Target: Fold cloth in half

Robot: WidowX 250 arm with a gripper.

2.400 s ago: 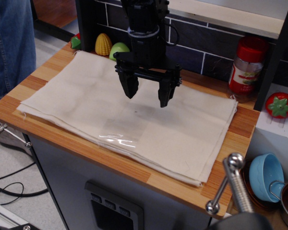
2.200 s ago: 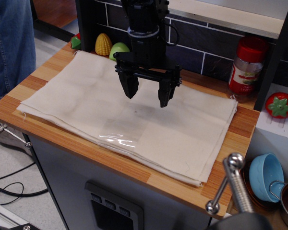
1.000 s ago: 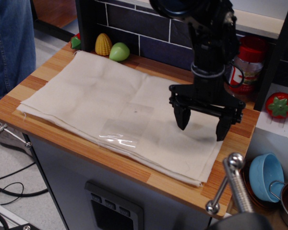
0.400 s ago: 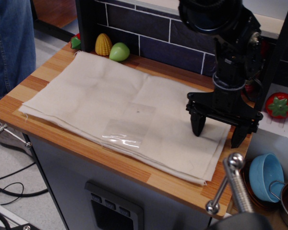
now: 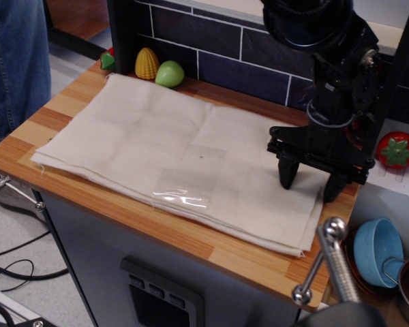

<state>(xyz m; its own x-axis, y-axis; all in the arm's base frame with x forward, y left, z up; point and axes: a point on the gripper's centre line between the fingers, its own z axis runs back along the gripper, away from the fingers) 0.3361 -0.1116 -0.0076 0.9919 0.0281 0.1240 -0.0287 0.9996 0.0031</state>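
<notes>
Fingers (image 5: 286, 178) spread wide over cloth (image 5: 170, 160); corn (image 5: 146, 63), strawberry (image 5: 397, 149) nearby.

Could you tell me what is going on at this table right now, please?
A single robot arm is working on a large cream cloth spread flat over the wooden tabletop. Its claw is open and set down at the cloth's right edge, one finger on the fabric and the other at the border. The cloth is already folded into layers; it lies flat. A toy corn and a green toy sit by the back wall.
</notes>
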